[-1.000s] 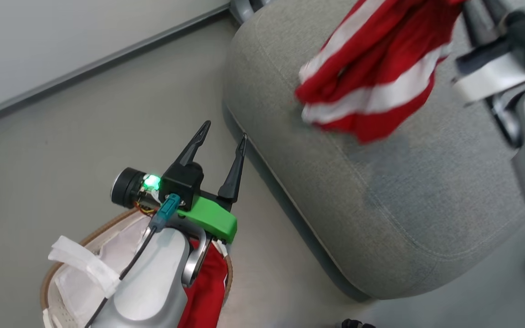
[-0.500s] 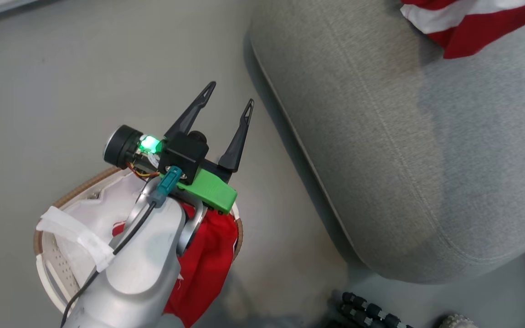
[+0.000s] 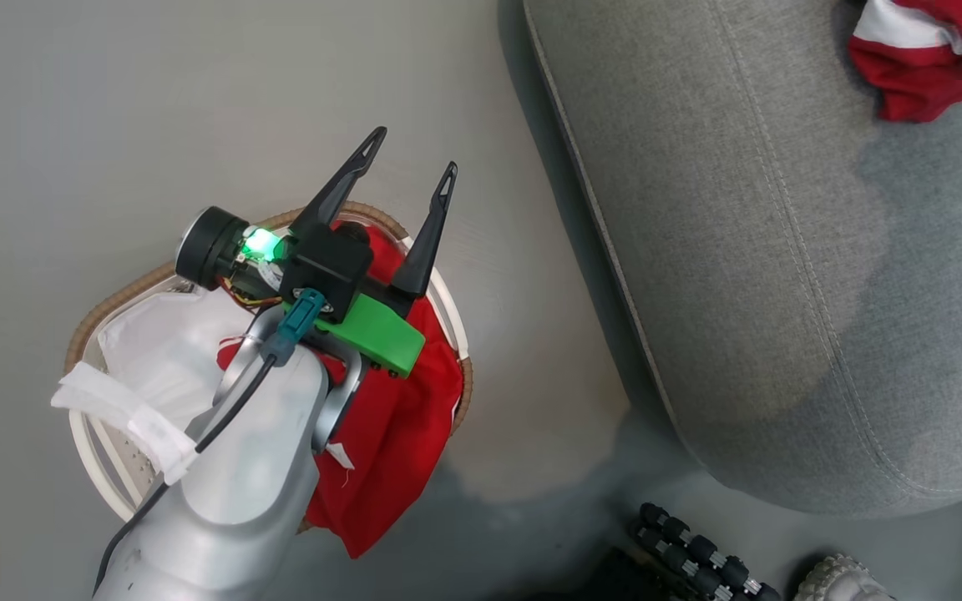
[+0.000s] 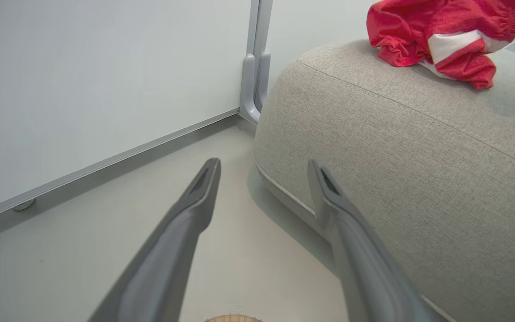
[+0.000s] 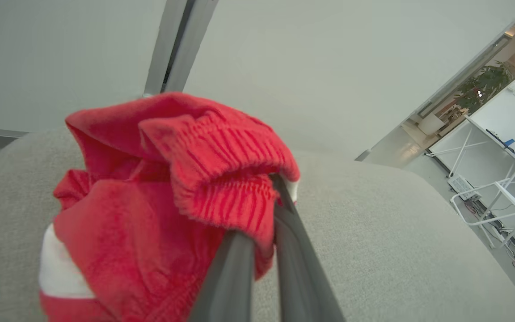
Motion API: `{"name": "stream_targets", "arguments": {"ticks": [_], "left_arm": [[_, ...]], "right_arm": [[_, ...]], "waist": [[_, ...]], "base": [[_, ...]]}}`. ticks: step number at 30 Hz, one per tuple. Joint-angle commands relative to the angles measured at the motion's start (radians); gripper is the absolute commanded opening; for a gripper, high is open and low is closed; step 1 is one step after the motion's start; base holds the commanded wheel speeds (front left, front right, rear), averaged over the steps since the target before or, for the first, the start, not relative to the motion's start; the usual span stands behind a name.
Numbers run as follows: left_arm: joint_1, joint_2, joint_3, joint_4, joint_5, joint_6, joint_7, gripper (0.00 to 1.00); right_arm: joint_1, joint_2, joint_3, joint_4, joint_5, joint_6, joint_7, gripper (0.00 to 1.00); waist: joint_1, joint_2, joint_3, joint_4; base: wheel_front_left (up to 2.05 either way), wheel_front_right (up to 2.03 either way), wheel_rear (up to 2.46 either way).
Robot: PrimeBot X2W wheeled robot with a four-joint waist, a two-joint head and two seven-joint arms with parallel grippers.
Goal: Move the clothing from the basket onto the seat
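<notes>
Holding at roughly half done, by my read. R gripper [image 5: 261, 214] is clamped on the ribbed hem of one red garment [image 5: 150, 201], fingers nearly together w/ cloth between them. That piece looks to rest bunched on top of the seat [image 3: 782, 250], well apart from the basket [image 3: 113, 288], not yet let go. L gripper [image 3: 412, 150] is spread wide, empty, hovering above the basket. Inside lies the second garment [image 3: 397, 417], spilling over the rim, beside the white liner [image 3: 155, 351]. Left to do: release R, then fetch the 2nd piece. Can't tell if more sits under it.
</notes>
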Motion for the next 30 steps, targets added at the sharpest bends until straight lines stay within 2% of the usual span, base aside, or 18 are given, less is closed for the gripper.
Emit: {"name": "stream_targets", "arguments": {"ticks": [1,4,5,6,7,8,21,30], "left_arm": [[-0.010,0.007,0.000,0.004,-0.002,-0.002,0.001,1.00],[-0.001,0.002,0.003,0.010,-0.009,0.002,0.001,1.00],[0.005,0.001,0.003,0.010,-0.010,0.003,0.001,1.00],[0.010,-0.001,0.004,0.011,-0.012,0.004,0.001,1.00],[0.016,-0.002,0.005,0.013,-0.014,0.004,0.001,1.00],[0.019,-0.004,0.007,0.015,-0.016,0.005,0.001,1.00],[0.094,-0.026,0.067,0.013,-0.046,0.032,0.001,1.00],[0.166,-0.038,0.152,-0.001,-0.046,0.053,0.001,1.00]], "right_arm": [[0.034,0.013,-0.025,0.006,-0.002,-0.001,-0.002,0.00],[0.086,0.041,-0.063,0.011,-0.003,-0.001,-0.002,0.00],[0.107,0.052,-0.068,0.010,-0.005,-0.001,-0.002,0.13],[0.125,0.057,-0.075,0.006,-0.001,-0.001,-0.002,0.19],[0.146,0.065,-0.080,0.001,0.002,-0.001,-0.002,0.57],[0.163,0.071,-0.082,-0.003,0.007,-0.001,-0.002,1.00],[0.366,0.098,-0.056,-0.094,0.072,-0.001,-0.002,1.00],[0.389,0.114,0.048,-0.212,0.126,-0.001,-0.002,1.00]], "waist": [[-0.0001,-0.0001,-0.007,0.001],[-0.0001,-0.0001,-0.027,-0.004],[-0.0001,-0.0001,-0.037,-0.007],[-0.0001,-0.0001,-0.044,-0.008],[-0.0001,-0.0001,-0.054,-0.011],[-0.0001,-0.0001,-0.061,-0.013],[-0.0001,-0.0001,-0.200,0.009],[-0.0001,-0.0001,-0.293,0.095]], "base": [[0.00,0.00,0.00],[0.00,0.00,0.00],[0.00,0.00,0.00],[0.00,0.00,0.00],[0.00,0.00,0.00],[0.00,0.00,0.00],[0.00,0.00,0.00],[0.00,0.00,0.00]]}}
